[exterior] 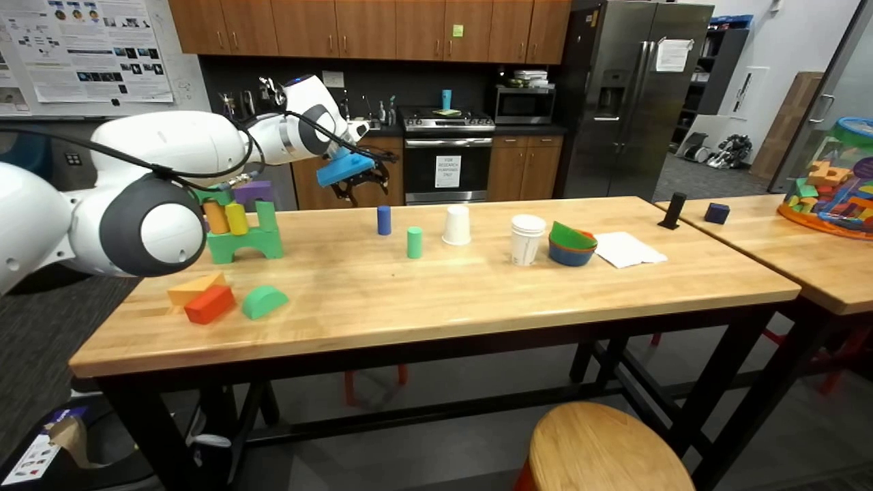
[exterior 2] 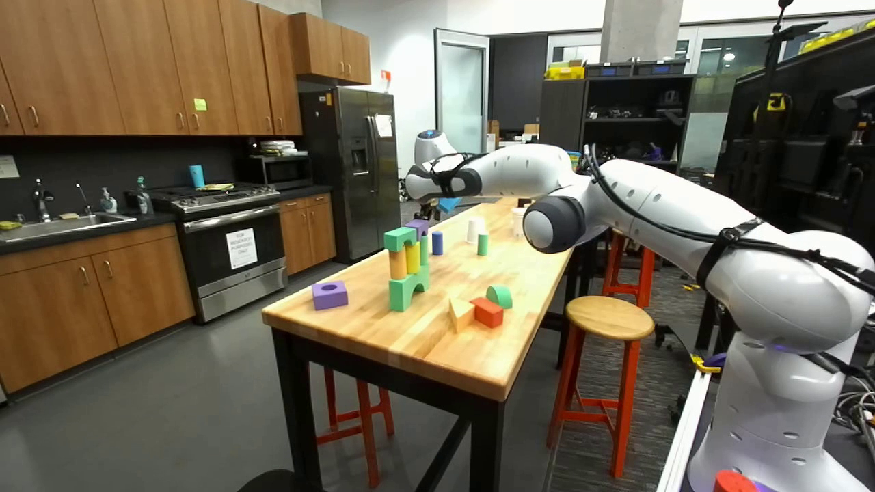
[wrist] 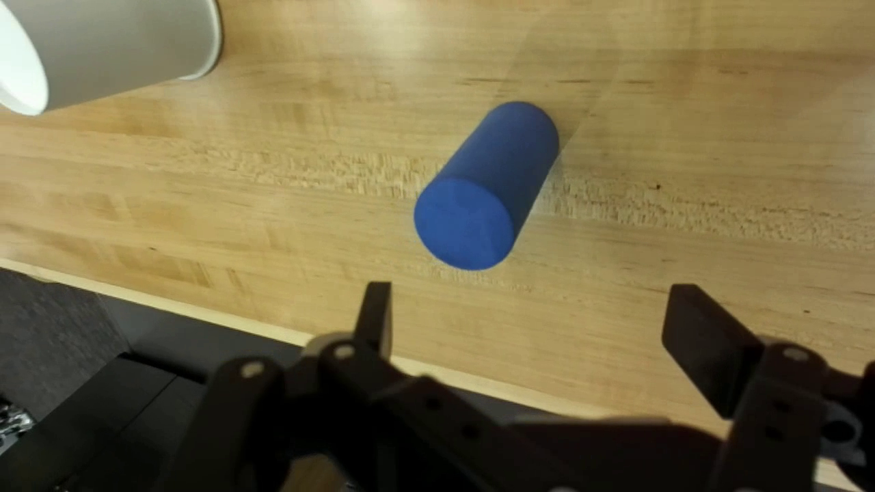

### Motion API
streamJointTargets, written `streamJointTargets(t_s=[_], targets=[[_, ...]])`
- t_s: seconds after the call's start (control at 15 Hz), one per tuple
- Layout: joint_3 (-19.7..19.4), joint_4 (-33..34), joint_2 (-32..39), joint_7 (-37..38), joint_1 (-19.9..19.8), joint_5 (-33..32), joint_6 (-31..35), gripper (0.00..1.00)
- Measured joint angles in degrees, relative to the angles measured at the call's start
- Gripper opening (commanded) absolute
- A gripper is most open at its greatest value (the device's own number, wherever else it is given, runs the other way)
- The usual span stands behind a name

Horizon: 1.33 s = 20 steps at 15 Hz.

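Note:
My gripper point(wrist: 532, 301) stands open above the wooden table, nothing between its fingertips. In the wrist view a blue cylinder point(wrist: 478, 198) is upright just beyond the jaws, nearer the left finger point(wrist: 374, 318) and untouched. An exterior view has the gripper point(exterior: 370, 189) up over the table's far edge, with the blue cylinder point(exterior: 384, 220) below it. A green cylinder point(exterior: 414, 243) and an upside-down white cup point(exterior: 457, 226) stand close by to the right. That cup point(wrist: 130, 48) also enters the wrist view at top left. The other exterior view mostly hides the gripper behind blocks.
A block tower point(exterior 2: 410, 280) with a green arch base rises near the table's end. Around it lie a purple block point(exterior 2: 329, 295), an orange triangle point(exterior 2: 461, 314), a red block point(exterior 2: 487, 312) and a green half-round point(exterior 2: 500, 296). Stacked cups point(exterior: 526, 239) and bowls point(exterior: 571, 254) stand farther right.

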Motion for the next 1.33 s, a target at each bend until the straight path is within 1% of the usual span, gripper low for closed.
streamJointTargets(t_s=[0.13, 0.27, 0.47, 0.6, 0.73, 0.87, 1.0, 1.2, 1.33], targets=[[0.3, 0.35, -0.02, -2.29, -1.04, 0.0, -0.44, 1.0], [0.53, 0.47, 0.0, -5.77, -3.02, 0.06, -0.31, 1.0], [1.79, 0.49, -0.02, -13.06, -7.88, 1.75, 0.56, 1.0], [3.69, 1.09, 0.02, -18.93, -11.44, 2.75, 0.31, 1.0], [5.23, 1.1, -0.06, -24.65, -13.88, 4.19, 0.09, 1.0], [6.66, 1.1, -0.13, -29.61, -14.97, 4.93, -1.85, 1.0], [7.26, 2.0, -0.26, -33.14, -15.1, 4.94, -4.79, 1.0], [7.27, 2.79, -1.51, -36.95, -14.82, 4.87, -6.21, 1.0], [7.34, 3.13, -2.5, -38.19, -14.7, 4.87, -7.04, 1.0]])
